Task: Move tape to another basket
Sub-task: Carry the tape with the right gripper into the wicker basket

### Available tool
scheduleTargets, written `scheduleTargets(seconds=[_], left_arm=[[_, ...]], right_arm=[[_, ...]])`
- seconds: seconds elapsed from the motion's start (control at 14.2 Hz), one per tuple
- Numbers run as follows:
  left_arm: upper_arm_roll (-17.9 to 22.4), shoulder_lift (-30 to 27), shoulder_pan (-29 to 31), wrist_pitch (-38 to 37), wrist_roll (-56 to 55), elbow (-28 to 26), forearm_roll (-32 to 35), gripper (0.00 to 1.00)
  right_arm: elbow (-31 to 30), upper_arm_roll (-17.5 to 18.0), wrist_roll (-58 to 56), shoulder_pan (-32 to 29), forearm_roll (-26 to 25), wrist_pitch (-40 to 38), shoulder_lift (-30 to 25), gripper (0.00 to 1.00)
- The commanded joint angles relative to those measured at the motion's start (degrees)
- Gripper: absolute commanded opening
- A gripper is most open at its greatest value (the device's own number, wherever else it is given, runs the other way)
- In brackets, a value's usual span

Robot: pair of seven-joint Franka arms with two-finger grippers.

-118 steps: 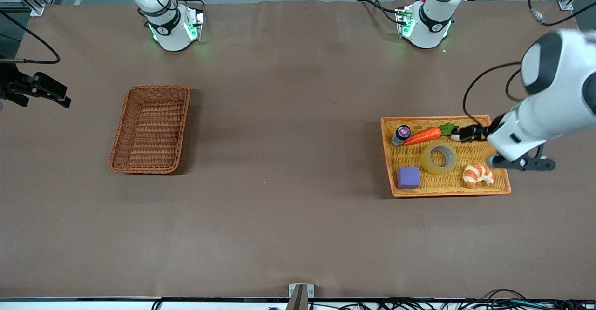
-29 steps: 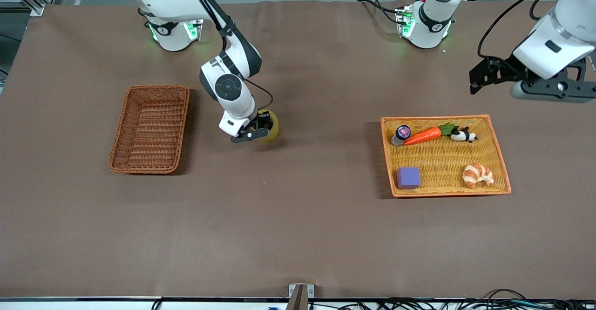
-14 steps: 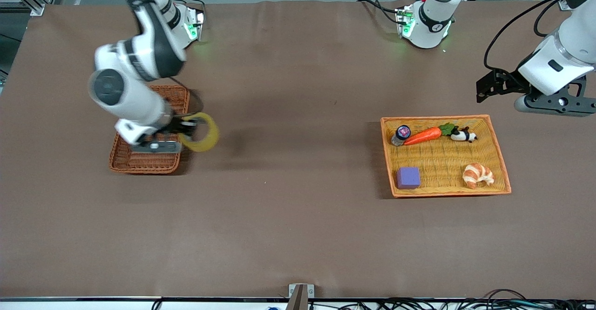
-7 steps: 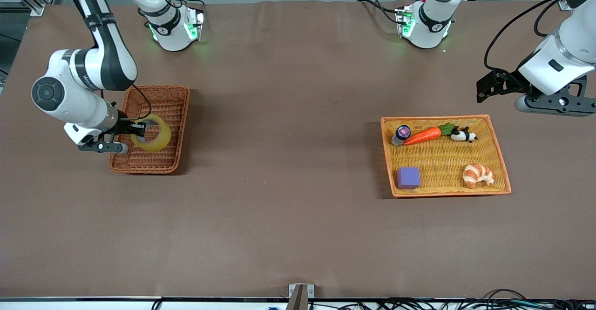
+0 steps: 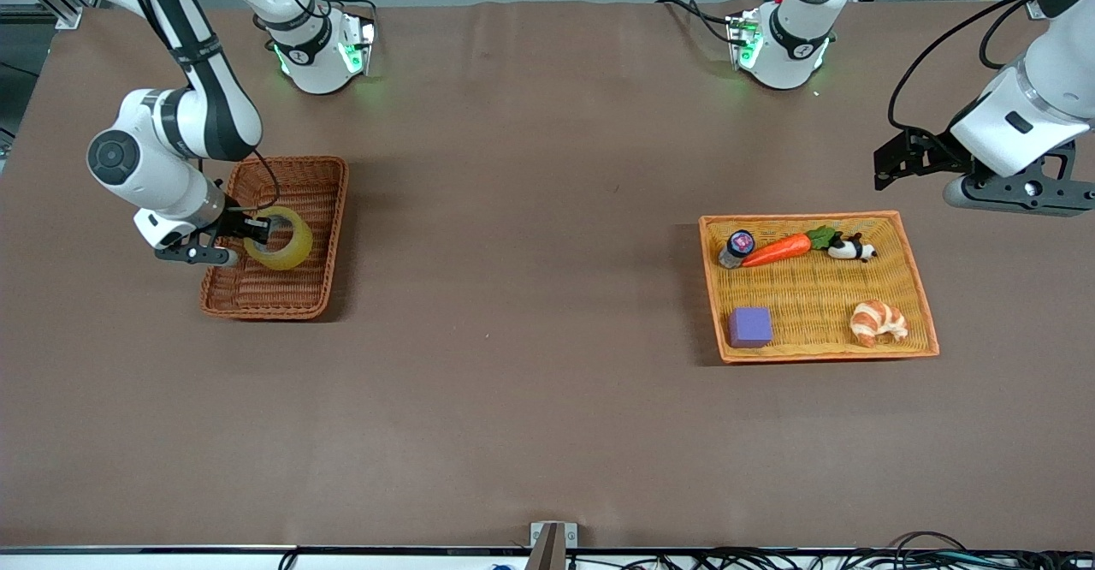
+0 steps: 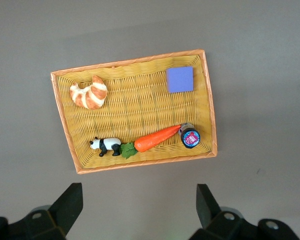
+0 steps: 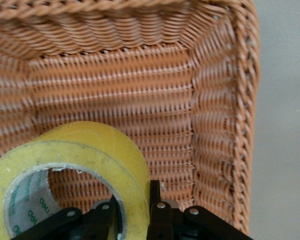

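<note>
The yellowish tape roll [image 5: 279, 239] hangs over the dark reddish-brown wicker basket [image 5: 327, 178]. My right gripper [image 5: 257, 229] is shut on the roll's wall, one finger inside the ring and one outside. In the right wrist view the tape [image 7: 80, 160] fills the low corner above the basket's woven floor [image 7: 130, 100], with my right gripper [image 7: 132, 210] pinching it. My left gripper [image 5: 890, 162] is open and empty, up in the air over bare table between the orange tray and the left arm's base; its fingertips [image 6: 70, 202] show spread wide.
The shallow orange-rimmed tray [image 5: 920, 289] at the left arm's end holds a carrot [image 5: 777, 249], a small jar [image 5: 737, 246], a toy panda [image 5: 849, 249], a purple block [image 5: 750, 327] and a croissant [image 5: 877, 321]. The left wrist view looks down on that tray [image 6: 65, 125].
My right gripper carried the tape from the orange tray over to the wicker basket, and in the last half second shifted slightly toward the robot bases. The left arm has risen and moved a little sideways.
</note>
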Motion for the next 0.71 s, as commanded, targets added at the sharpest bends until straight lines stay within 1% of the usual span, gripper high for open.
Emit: scheduleTargets(seconds=[0.0, 0.14, 0.28, 0.35, 0.49, 0.56, 0.63], left_arm=[[-0.2, 0.3, 0.1, 0.3, 0.1, 0.6, -0.1, 1.0], [-0.2, 0.3, 0.1, 0.3, 0.1, 0.5, -0.2, 1.0], [-0.2, 0.3, 0.1, 0.3, 0.1, 0.6, -0.1, 1.0], [-0.2, 0.6, 0.0, 0.3, 0.1, 0.6, 0.0, 1.0], [-0.2, 0.6, 0.0, 0.3, 0.1, 0.6, 0.0, 1.0], [-0.2, 0.5, 0.1, 0.3, 0.3, 0.6, -0.1, 1.0], [-0.2, 0.5, 0.0, 0.3, 0.4, 0.6, -0.1, 1.0]], right_arm=[[-3.3, 1.0, -1.4, -2.1, -0.5, 3.1, -1.8, 0.01], [-5.3, 1.0, -1.4, -2.2, -0.5, 7.3, -0.3, 0.04], [-5.4, 1.1, -1.2, -2.0, -0.5, 7.3, 0.1, 0.07], [-5.3, 1.1, -1.3, -2.0, -0.5, 7.4, 0.5, 0.16], [-4.8, 1.1, -1.5, -2.2, -0.5, 8.0, 2.7, 0.71], [-4.2, 1.0, -1.5, -2.5, -0.5, 7.3, 2.4, 1.0], [-3.1, 1.0, -1.5, -2.6, -0.5, 6.6, 2.0, 1.0]])
